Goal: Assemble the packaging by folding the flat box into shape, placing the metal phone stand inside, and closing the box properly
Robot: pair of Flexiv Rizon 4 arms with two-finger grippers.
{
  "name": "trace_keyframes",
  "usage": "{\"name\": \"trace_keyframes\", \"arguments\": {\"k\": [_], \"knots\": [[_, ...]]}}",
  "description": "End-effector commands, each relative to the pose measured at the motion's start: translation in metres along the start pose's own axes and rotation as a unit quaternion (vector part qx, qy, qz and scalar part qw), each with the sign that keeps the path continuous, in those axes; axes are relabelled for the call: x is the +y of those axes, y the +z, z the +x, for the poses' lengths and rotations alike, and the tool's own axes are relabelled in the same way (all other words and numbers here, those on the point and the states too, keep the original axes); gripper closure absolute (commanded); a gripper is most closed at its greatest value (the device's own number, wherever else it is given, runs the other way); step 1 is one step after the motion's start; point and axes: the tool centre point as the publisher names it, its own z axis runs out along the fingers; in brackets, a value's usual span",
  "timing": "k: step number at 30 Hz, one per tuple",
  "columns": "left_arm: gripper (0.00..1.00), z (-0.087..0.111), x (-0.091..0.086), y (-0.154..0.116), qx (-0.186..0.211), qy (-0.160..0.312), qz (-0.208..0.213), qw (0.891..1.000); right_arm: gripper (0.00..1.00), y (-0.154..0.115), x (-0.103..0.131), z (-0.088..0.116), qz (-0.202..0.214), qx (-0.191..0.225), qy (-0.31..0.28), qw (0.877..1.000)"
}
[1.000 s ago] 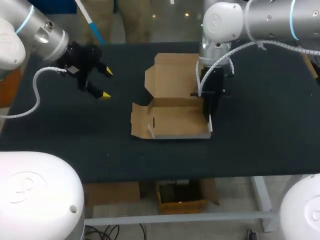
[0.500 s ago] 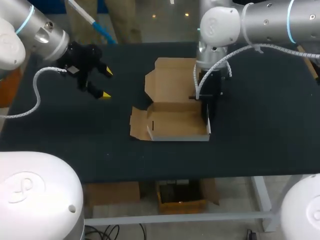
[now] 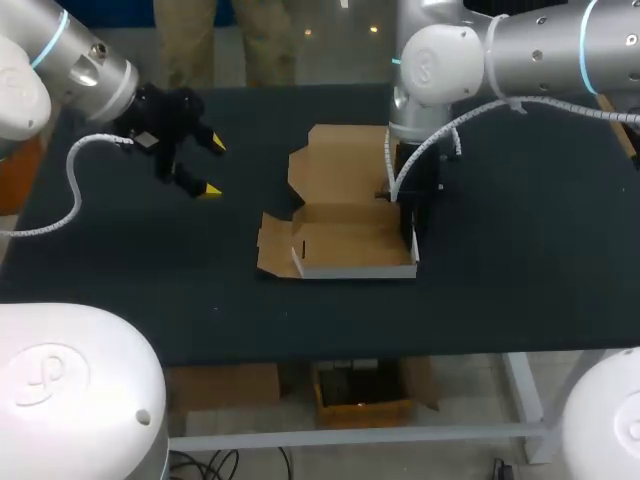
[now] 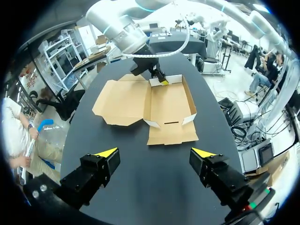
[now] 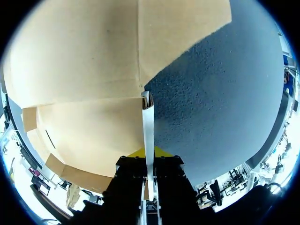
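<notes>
Since the box (image 3: 350, 250) is thin brown card, half raised near the middle of the table (image 3: 520, 270) with its lid panel (image 3: 340, 165) lying flat behind the tray, you should expect it to be very light, springy at its creases and quick to skid or lift if pulled from one side only. Your right gripper (image 5: 148, 153) has its fingers pressed onto the tray's right side wall (image 5: 148, 117), one on each face, so the wall stands upright between them. That looks a sound hold, low on the wall, where the card is likely stiffest. Squeeze gently, for a hard pinch would probably dent or buckle the panel. Your left gripper (image 3: 213, 167) hangs well apart to the left, its yellow tips spread wide and holding nothing. The loose left flap (image 3: 272, 243) seems the natural place for it to take, near the crease rather than the free edge. No metal phone stand shows in any view.
</notes>
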Motion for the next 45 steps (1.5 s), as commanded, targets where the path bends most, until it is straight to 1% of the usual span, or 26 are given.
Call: {"name": "trace_keyframes", "arguments": {"k": [1,6,10,14,23,27,32,37,45], "knots": [[0.00,-0.0004,-0.0005,-0.0009,0.002,0.000,-0.002,1.000,0.94,0.0036,-0.0095,-0.0007,-0.033,0.000,0.008,0.999],[0.00,-0.0004,-0.0005,-0.0009,0.002,0.000,-0.002,1.000,0.91,0.0052,-0.0101,-0.0008,-0.056,0.002,0.023,0.998],[0.00,-0.0004,-0.0005,-0.0009,0.002,0.000,-0.002,1.000,0.87,0.0059,-0.0100,-0.0008,-0.067,0.001,0.030,0.997],[0.00,-0.0004,-0.0005,-0.0009,0.002,0.000,-0.002,1.000,0.87,0.0064,-0.0102,-0.0010,-0.080,0.003,0.038,0.996],[0.00,-0.0004,-0.0005,-0.0009,0.002,0.000,-0.002,1.000,0.87,0.0061,-0.0148,-0.0014,-0.123,0.003,0.059,0.991],[0.00,-0.0004,-0.0005,-0.0009,0.002,0.000,-0.002,1.000,0.86,0.0087,-0.0148,-0.0014,-0.143,0.013,0.054,0.988],[0.00,-0.0004,-0.0005,-0.0009,0.002,0.000,-0.002,1.000,0.86,0.0117,-0.0129,-0.0029,-0.155,0.019,0.053,0.986],[0.00,-0.0004,-0.0005,-0.0009,0.002,0.000,-0.002,1.000,0.88,0.0129,-0.0118,-0.0034,-0.164,0.025,0.052,0.985],[0.00,-0.0004,-0.0005,-0.0009,0.002,0.000,-0.002,1.000,0.91,0.0082,-0.0138,-0.0018,-0.191,0.028,0.049,0.980]]}}
